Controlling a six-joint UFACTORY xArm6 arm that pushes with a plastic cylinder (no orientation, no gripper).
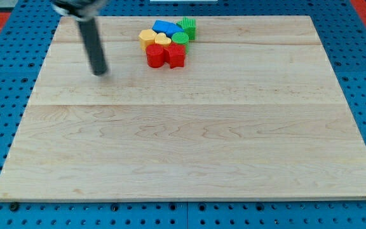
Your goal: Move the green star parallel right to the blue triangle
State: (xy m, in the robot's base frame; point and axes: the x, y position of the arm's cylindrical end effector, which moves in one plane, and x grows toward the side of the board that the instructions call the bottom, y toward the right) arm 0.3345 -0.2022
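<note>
A tight cluster of blocks sits near the view's top centre of the wooden board (189,146). At its top are a blue block (165,27) and, touching it on the right, a green block with a ridged edge, probably the star (188,27). A second, smaller green block (179,38) lies just below them. Two yellow blocks (147,35) (162,41) sit on the cluster's left. Two red blocks (155,55) (176,56) form its bottom. My tip (99,72) moves low over the board well to the left of the cluster, apart from every block.
A blue pegboard surface (5,70) surrounds the board on all sides. The rod leans in from the view's top left.
</note>
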